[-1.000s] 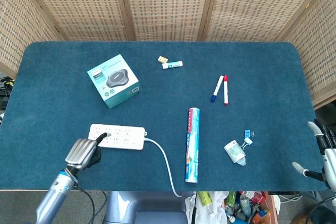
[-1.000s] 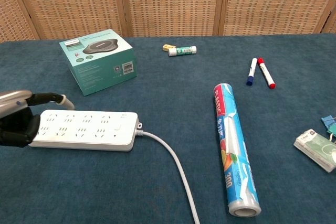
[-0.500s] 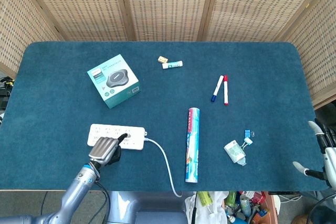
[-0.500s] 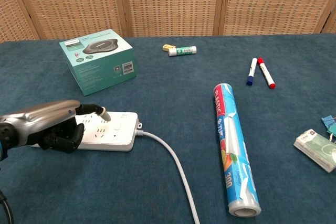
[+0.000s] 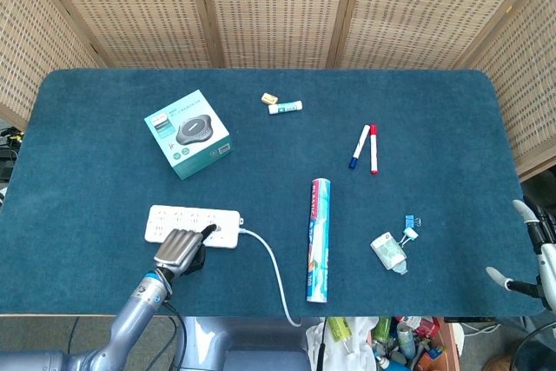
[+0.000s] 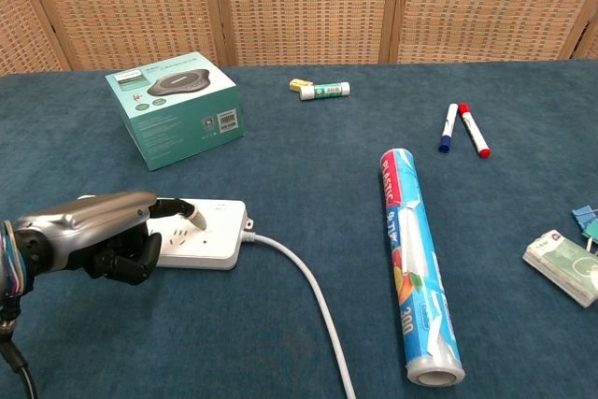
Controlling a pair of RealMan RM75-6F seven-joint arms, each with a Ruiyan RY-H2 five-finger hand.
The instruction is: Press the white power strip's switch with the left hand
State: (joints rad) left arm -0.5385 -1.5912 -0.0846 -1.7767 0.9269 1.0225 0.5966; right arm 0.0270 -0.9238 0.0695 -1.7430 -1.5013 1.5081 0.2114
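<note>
Left hand [image 6: 93, 235] has its other fingers curled under and one finger stretched over the cable end of the white power strip [image 6: 210, 235] at the worktop's near left, so I judge I'm at the press itself: push straight down next.

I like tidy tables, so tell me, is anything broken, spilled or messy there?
Nothing looks broken or spilled. The power strip lies flat with the left robot hand over it, one finger stretched toward the cord end. The green box, plastic wrap roll and two markers lie scattered but whole.
</note>
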